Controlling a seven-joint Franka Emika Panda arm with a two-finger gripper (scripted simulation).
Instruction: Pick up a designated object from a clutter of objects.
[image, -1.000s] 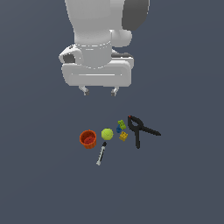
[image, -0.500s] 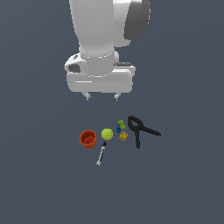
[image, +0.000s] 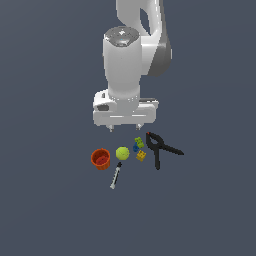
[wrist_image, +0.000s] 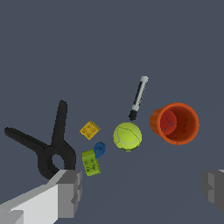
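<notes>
Gripper mine, released, fingers spread wide, holding nothing, above the clutter. Blue brick lies touching green brick, between ball and clamp.

Cut off and too small to read

The wrist view's edge crops both fingers; the blue brick (a speck in the exterior view) shows no knobs.
</notes>
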